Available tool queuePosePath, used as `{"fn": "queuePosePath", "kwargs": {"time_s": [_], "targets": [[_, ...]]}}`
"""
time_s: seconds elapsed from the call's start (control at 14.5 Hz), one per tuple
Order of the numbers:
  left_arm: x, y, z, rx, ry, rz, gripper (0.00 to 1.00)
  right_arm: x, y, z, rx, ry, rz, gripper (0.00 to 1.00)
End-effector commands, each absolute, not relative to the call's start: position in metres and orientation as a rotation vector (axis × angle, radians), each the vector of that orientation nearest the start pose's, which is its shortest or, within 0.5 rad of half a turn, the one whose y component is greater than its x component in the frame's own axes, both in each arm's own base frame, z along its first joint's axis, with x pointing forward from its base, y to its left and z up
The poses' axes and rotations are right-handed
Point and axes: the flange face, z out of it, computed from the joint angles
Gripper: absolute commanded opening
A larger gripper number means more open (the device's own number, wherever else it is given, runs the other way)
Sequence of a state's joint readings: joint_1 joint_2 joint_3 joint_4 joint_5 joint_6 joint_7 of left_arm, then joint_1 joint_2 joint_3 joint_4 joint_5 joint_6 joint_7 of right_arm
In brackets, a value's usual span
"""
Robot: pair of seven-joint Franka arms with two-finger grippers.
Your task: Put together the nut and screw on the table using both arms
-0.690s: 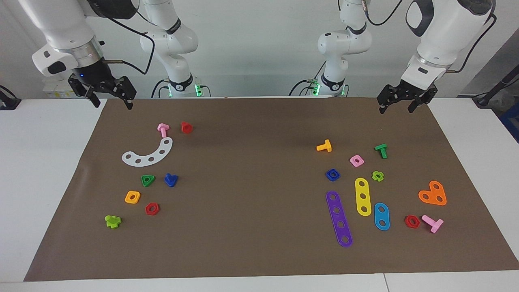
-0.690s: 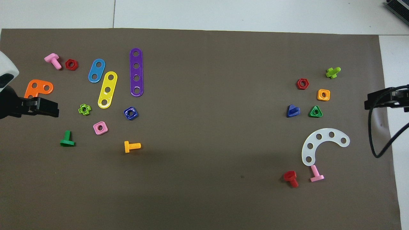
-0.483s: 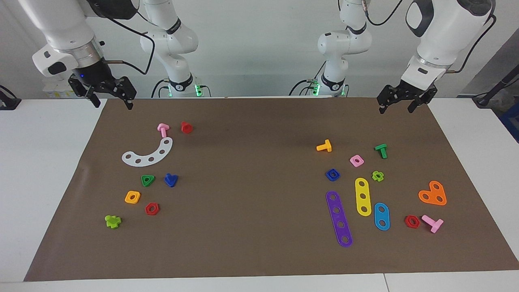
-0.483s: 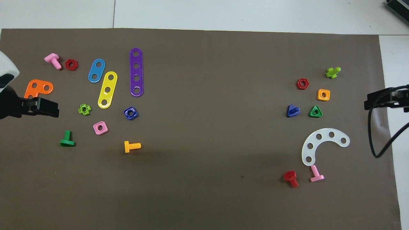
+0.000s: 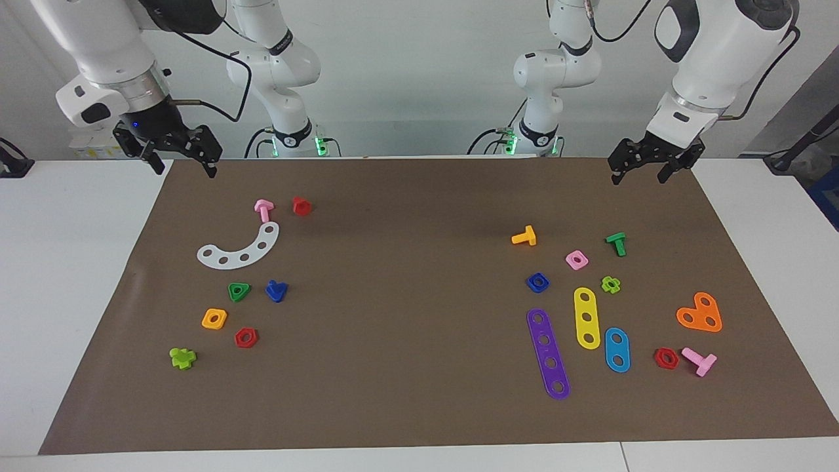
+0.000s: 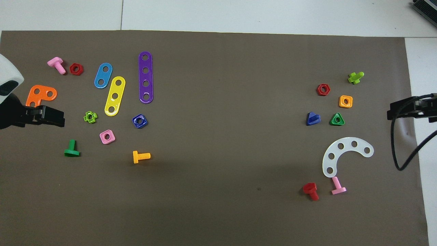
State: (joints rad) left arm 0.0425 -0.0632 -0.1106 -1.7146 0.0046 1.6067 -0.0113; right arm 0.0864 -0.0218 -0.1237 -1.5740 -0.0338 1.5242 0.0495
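Left gripper point(image 5: 636, 173), open, has edged inward above the counter point(image 5: 419, 406) corner; right gripper point(image 5: 178, 160), also open, likewise. You see the nut point(image 5: 537, 282) beside the purple strip point(image 5: 548, 354), the screw point(image 5: 276, 290) well apart: approach has only begun.

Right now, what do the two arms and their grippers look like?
Both arms are white jointed Frankas with dark grey joint parts and black cables. The right gripper and the left gripper are black and two-fingered. A blue light glows above the right gripper; green lights show at both bases.
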Motion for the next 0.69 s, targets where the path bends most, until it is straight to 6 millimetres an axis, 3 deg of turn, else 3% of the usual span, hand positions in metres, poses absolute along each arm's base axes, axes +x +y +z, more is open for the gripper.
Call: {"fn": "queuePosePath", "kwargs": {"time_s": [0.0,0.21,0.41,0.62], "targets": [[0.524,-0.037,0.58,-3.108,0.107,0.012,1.0,0.534,-0.025,0.627,-3.169,0.06,0.004,1.0],[0.52,-0.046,0.553,-3.146,0.113,-0.066,1.0,0.547,-0.019,0.61,-3.134,0.015,-0.031,1.0],[0.525,-0.052,0.534,-3.157,0.123,-0.068,1.0,0.555,-0.004,0.559,-3.131,-0.044,-0.06,1.0],[0.528,-0.064,0.504,-3.16,0.13,-0.106,1.0,0.58,0.007,0.493,-3.124,-0.163,-0.095,1.0]]}}
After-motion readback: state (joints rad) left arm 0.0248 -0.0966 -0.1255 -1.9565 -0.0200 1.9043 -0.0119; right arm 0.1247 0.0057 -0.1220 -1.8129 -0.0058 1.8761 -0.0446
